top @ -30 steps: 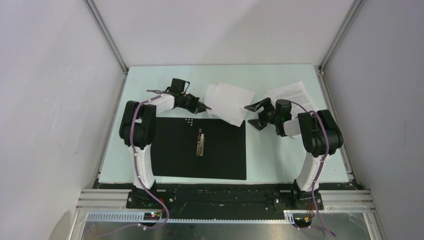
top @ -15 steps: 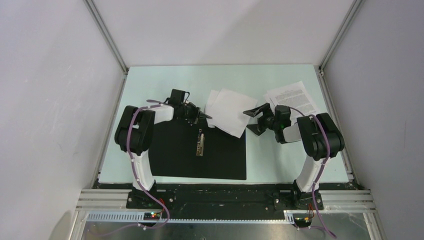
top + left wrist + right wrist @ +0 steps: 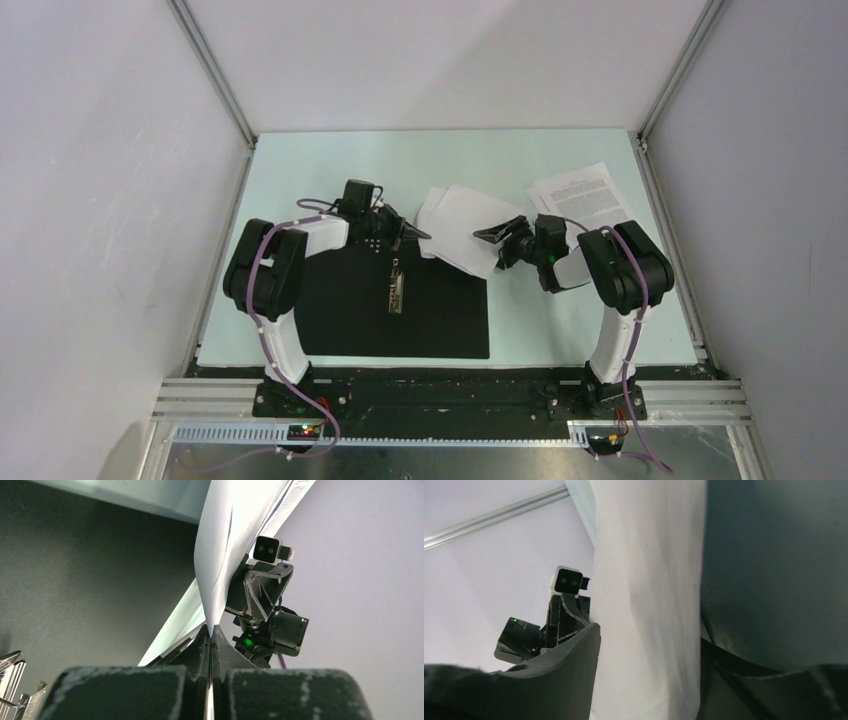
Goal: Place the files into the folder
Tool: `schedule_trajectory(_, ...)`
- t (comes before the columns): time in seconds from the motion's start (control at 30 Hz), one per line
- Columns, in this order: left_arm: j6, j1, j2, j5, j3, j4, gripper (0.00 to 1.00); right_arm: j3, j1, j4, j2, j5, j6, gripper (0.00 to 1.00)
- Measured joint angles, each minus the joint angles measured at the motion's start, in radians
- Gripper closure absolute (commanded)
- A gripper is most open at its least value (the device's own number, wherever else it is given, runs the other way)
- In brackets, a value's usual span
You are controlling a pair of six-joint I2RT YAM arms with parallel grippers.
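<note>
on the pale table [image 3: 300, 170], black folder [image 3: 340, 310]; walls [image 3: 100, 200] seemingly grey

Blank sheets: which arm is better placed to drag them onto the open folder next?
Left. The left fingers are shut on the blank sheets' corner right beside the open folder's far edge, so pulling back could probably do it. The right fingers straddle the opposite edge, not clamped.
</note>
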Motion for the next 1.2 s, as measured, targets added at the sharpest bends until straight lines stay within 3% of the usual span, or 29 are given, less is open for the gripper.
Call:
schedule_trajectory(0.03,0.001,-0.003,-0.003,0.001,-0.005,0.003,0.98,-0.001,-0.001,0.0,0.0,0.001,-0.001,0.72)
schedule_trajectory(0.07,0.005,-0.006,-0.006,0.001,-0.012,0.005,0.95,-0.002,-0.001,0.002,0.0,0.003,0.0,0.87)
schedule_trajectory(0.13,0.013,-0.011,-0.014,0.0,-0.026,0.009,0.75,-0.003,-0.004,0.0,0.0,0.006,-0.003,1.0)
schedule_trajectory(0.23,0.068,-0.021,-0.05,-0.004,-0.049,-0.023,0.44,-0.004,-0.011,-0.031,-0.013,0.008,-0.018,1.0)
schedule_trajectory(0.3,0.122,-0.029,-0.08,-0.013,-0.05,-0.066,0.35,-0.007,-0.014,-0.09,-0.046,0.009,-0.057,1.0)
schedule_trajectory(0.4,0.211,-0.039,-0.156,-0.045,-0.058,-0.137,0.33,-0.01,-0.019,-0.227,-0.137,0.017,-0.15,1.0)
schedule_trajectory(0.53,0.333,-0.045,-0.251,-0.111,-0.061,-0.231,0.42,-0.009,-0.004,-0.426,-0.269,0.072,-0.309,1.0)
schedule_trajectory(0.6,0.394,-0.05,-0.285,-0.162,-0.061,-0.281,0.58,-0.01,0.028,-0.537,-0.324,0.122,-0.397,1.0)
schedule_trajectory(0.87,0.526,-0.148,-0.308,-0.32,-0.067,-0.408,0.91,-0.022,0.187,-0.824,-0.403,0.332,-0.611,1.0)
schedule_trajectory(1.2,0.54,-0.337,-0.281,-0.408,-0.068,-0.436,0.98,-0.029,0.229,-0.917,-0.475,0.492,-0.659,1.0)
